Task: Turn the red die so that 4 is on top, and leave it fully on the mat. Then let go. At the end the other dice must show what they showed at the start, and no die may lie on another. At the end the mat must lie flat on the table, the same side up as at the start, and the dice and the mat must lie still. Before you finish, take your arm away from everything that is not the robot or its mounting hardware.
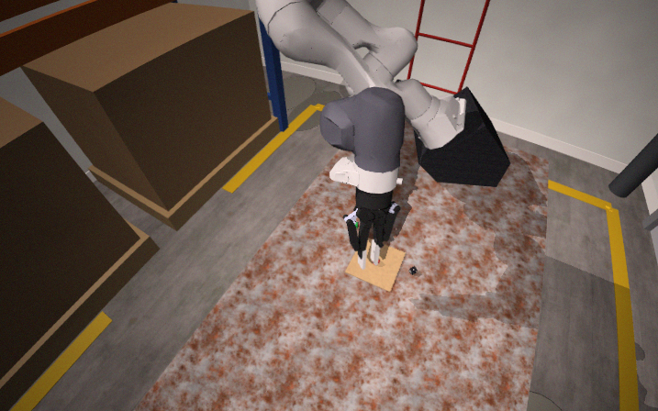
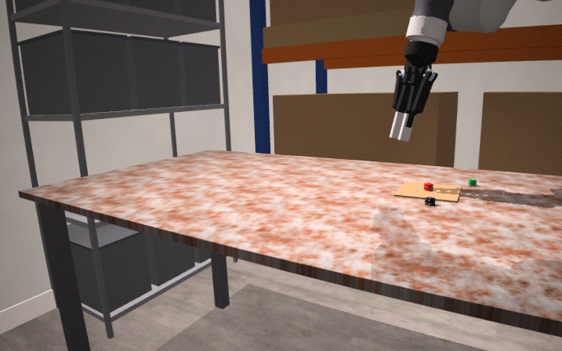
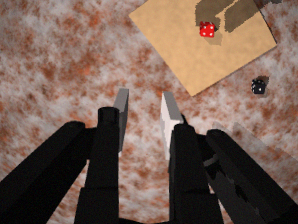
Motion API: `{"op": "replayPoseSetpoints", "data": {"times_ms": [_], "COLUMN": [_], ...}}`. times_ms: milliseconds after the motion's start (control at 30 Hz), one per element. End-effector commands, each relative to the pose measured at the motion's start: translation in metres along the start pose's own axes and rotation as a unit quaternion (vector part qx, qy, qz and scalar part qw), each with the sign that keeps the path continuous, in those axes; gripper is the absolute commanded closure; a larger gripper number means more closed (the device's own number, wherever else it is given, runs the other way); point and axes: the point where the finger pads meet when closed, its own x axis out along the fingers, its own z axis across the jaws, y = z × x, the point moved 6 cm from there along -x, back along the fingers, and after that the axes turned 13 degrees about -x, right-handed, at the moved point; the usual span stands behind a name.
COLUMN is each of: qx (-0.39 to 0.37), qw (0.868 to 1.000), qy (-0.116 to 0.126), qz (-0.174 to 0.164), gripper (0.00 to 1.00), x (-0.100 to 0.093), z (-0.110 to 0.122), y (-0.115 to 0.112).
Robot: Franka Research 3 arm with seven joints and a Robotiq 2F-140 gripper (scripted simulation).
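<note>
Fingers of our gripper (image 2: 400, 132) stand narrowly parted, pinching nothing, high above the table (image 2: 212, 204); red die (image 3: 206, 30) sits on the mat (image 3: 169, 32), black die (image 3: 258, 84) beyond at four o'clock

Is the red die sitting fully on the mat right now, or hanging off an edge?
Fully on. In the wrist view the red die rests inside the tan mat, with mat visible all around it.
</note>
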Motion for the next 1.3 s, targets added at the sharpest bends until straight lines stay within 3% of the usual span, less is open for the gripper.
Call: {"op": "replayPoseSetpoints", "data": {"times_ms": [0, 100, 200, 233, 767, 1267], "qx": [-0.042, -0.056, -0.059, -0.059, -0.059, -0.059], "qw": [0.996, 0.993, 0.991, 0.991, 0.991, 0.991], "qy": [-0.037, -0.058, -0.064, -0.064, -0.064, -0.064], "qz": [0.066, 0.091, 0.097, 0.097, 0.097, 0.097], "gripper": [0.81, 0.81, 0.81, 0.0, 0.0, 0.0], "x": [-0.006, -0.014, -0.016, -0.016, -0.018, -0.042], "z": [0.032, 0.055, 0.061, 0.061, 0.061, 0.058], "y": [0.007, 0.002, 0.001, 0.001, 0.001, -0.004]}}
